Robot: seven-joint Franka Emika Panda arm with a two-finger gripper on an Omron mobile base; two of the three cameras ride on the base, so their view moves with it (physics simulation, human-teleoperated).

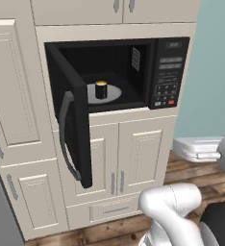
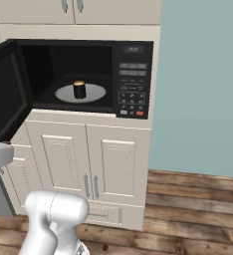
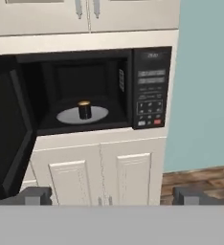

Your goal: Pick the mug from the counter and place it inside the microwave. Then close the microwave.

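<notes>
1. Gripper (image 3: 111, 196) hung wide open and held nothing; its two dark fingertips (image 3: 36, 195) stood far apart at the bottom of the hand view, well back from the microwave (image 3: 92, 91).
2. One mug (image 1: 101, 90) stood upright inside the microwave, on the turntable (image 1: 115, 92), roughly at its middle.
3. One microwave, one turntable, one mug; nothing else sat in the cavity.
4. Microwave door (image 1: 72, 125) was swung fully open to the left.
5. Left base view showed the door's grey curved handle (image 1: 65, 139) on its outer face; the right base view and hand view showed the door's dark inner side.
6. One button panel (image 2: 132, 82) sat at the microwave's right, with a red button low on it.
7. Two cream cabinet doors (image 2: 86, 162) sat under the microwave.
8. Left base view also showed the robot's own white gripper hand at right, part of the arm.
</notes>
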